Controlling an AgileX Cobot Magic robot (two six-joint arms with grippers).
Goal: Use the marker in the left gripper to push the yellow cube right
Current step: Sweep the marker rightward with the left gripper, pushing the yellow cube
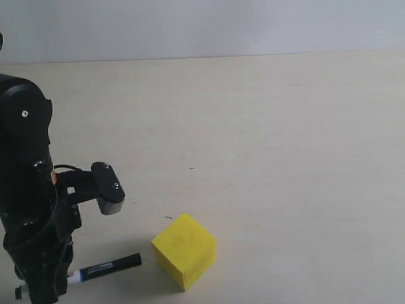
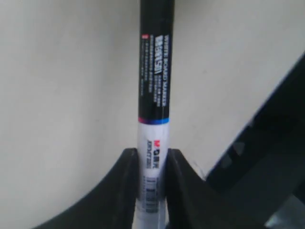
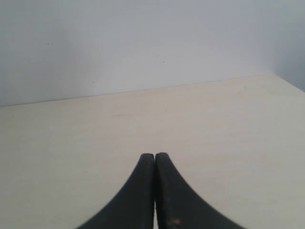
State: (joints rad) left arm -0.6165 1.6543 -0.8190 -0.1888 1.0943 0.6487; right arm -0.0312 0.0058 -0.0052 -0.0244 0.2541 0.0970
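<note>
The yellow cube point(image 1: 184, 250) sits on the pale table near the front, left of centre. Low over the table to its left lies the marker point(image 1: 104, 268), its black cap end pointing at the cube with a small gap between them. My left gripper point(image 1: 58, 278) is shut on the marker's white barrel point(image 2: 153, 162), its two black fingers point(image 2: 126, 191) pressing it from both sides. The cube does not appear in the left wrist view. My right gripper point(image 3: 155, 157) is shut with nothing in it and is out of the exterior view.
The left arm's bulky black body point(image 1: 28, 190) and its wrist camera point(image 1: 107, 190) stand at the left edge. The table point(image 1: 285, 158) stretches right and back to a pale wall point(image 1: 202, 25).
</note>
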